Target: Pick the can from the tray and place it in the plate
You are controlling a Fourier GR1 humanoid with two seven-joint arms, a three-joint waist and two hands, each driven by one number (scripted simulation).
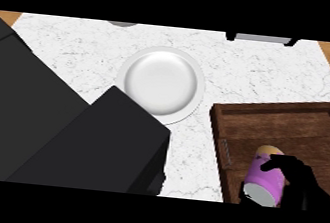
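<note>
Already the right robot hand (298, 182) had curled its fingers around the purple can (264, 179), which lay tilted inside the wooden tray (285, 120) — apparently a side grasp meant for lifting it out. Up and to the left of that hand, well apart, the white plate (161, 83) sat on the marble surface (70, 49) — the judged destination.

At the frame's centre a glossy white round plate (163, 81) sits on a white marble counter (78, 45) with fine grey veining. Lower right, a dark brown wooden tray (285, 127) holds a purple can (263, 175) with a pale yellow end, gripped by a black hand (303, 184).
</note>
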